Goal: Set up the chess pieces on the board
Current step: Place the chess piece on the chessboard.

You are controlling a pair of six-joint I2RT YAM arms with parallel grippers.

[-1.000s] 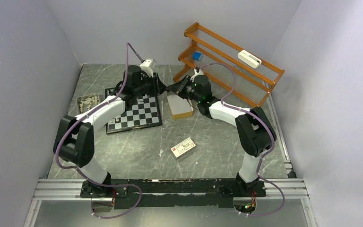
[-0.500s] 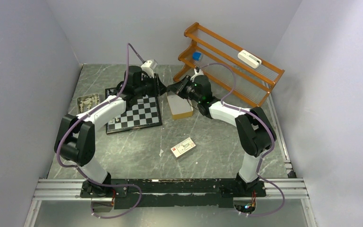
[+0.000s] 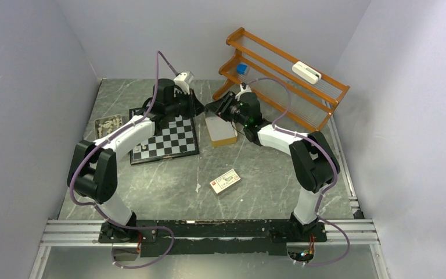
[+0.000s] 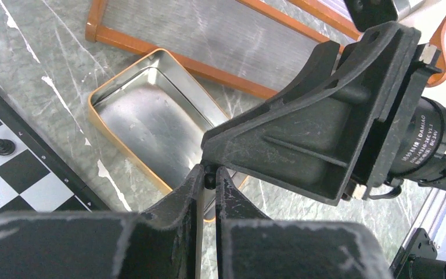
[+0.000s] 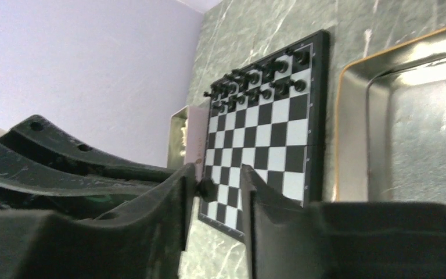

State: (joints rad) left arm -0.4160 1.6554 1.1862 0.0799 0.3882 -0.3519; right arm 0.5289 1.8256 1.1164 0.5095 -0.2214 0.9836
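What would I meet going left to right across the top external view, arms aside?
tray of pale pieces → board → tan tin → white box on the rack

The chessboard (image 3: pixel 165 138) is black-and-white checkered with a dark border; most of the chess pieces (image 5: pixel 255 78) on it are black, as is the chess piece (image 4: pixel 209 178) in the black left gripper (image 4: pixel 209 174). The table (image 3: pixel 267 192) is grey-green, marbled with pale veins. Upper right, the rack (image 3: pixel 230 39) is orange wood, carrying a blue block (image 3: pixel 242 68). The tin (image 4: pixel 145 116) is silver inside, orange-rimmed. The card (image 3: pixel 225 181) is white and red.
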